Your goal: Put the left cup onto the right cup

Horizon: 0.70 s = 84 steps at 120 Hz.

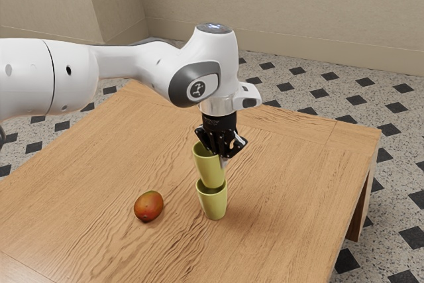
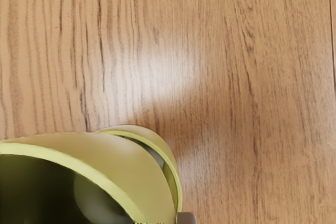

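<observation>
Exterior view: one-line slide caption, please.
Black two-finger gripper holds upper yellow-green cup nested in lower yellow-green cup on wooden table, red-orange mango beside.

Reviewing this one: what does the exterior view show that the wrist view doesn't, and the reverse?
Exterior view: the white arm, its hand at the rim of the upper cup, a mango lying toward the exterior view's left of the cups, and the checkered floor.

Wrist view: a look down into the upper cup's dark inside, with the rim of the lower cup peeking out beyond it.

Both: the two green cups, the upper nested in the lower, on the wooden table.
</observation>
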Available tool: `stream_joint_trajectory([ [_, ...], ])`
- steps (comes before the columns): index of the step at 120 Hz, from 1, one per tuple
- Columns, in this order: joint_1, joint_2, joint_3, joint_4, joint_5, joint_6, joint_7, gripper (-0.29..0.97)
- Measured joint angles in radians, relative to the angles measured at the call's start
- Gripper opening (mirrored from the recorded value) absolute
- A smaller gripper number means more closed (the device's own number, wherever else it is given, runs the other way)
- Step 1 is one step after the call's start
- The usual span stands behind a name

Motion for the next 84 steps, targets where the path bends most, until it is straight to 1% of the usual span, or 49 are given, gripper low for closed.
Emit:
stream_joint_trajectory([
  [34,0.0,-0.008,0.001,-0.015,-0.003,-0.001,-0.012,-0.1],
  [51,-0.004,-0.008,0.001,-0.011,-0.006,0.001,-0.012,0.22],
  [59,-0.006,-0.01,0.001,-0.009,-0.005,0.0,-0.013,0.34],
  [67,-0.007,-0.035,0.002,0.005,0.0,-0.011,-0.014,0.43],
  [74,0.003,-0.094,0.01,0.032,-0.002,-0.044,-0.013,0.48],
  [84,0.033,-0.146,0.013,0.164,-0.002,-0.143,0.025,0.54],
])
